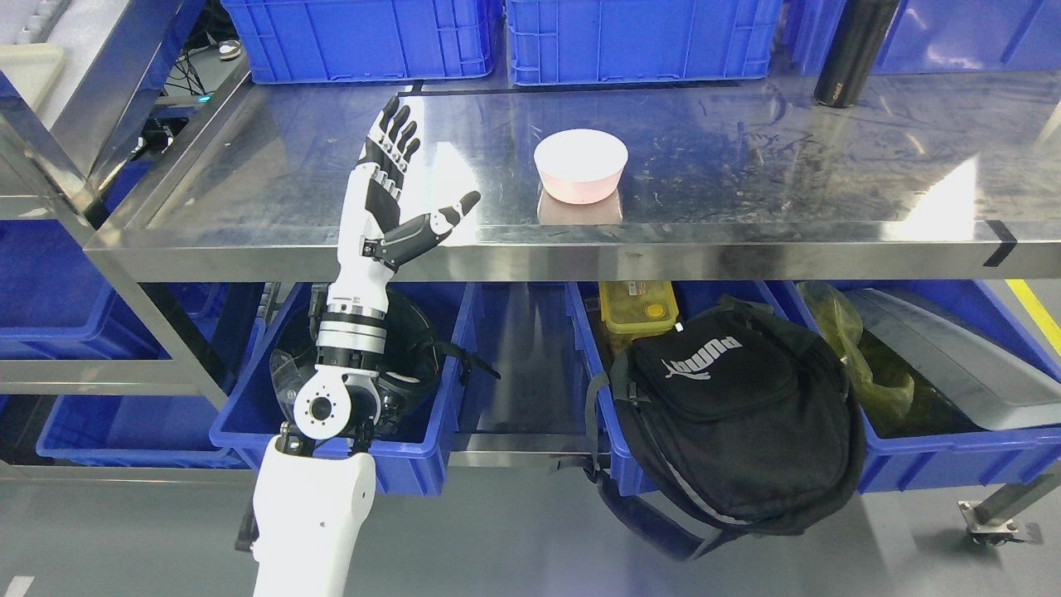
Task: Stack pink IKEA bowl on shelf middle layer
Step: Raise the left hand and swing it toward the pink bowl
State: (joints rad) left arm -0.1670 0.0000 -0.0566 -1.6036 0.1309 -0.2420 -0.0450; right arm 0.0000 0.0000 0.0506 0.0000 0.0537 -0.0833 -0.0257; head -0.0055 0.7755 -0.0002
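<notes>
A pink bowl (580, 165) stands upright on the steel shelf layer (746, 182), near the middle and close to its front edge. My left hand (406, 178) is raised over the shelf's front edge, left of the bowl and apart from it. Its fingers (396, 133) are spread and point up, the thumb sticks out toward the bowl, and it holds nothing. The right arm is out of view.
Blue crates (638, 37) line the back of the shelf, with a black bottle (854, 50) at the back right. Below, blue bins (331, 439) hold a helmet, a yellow box (637, 307) and bags. A black backpack (729, 414) hangs in front.
</notes>
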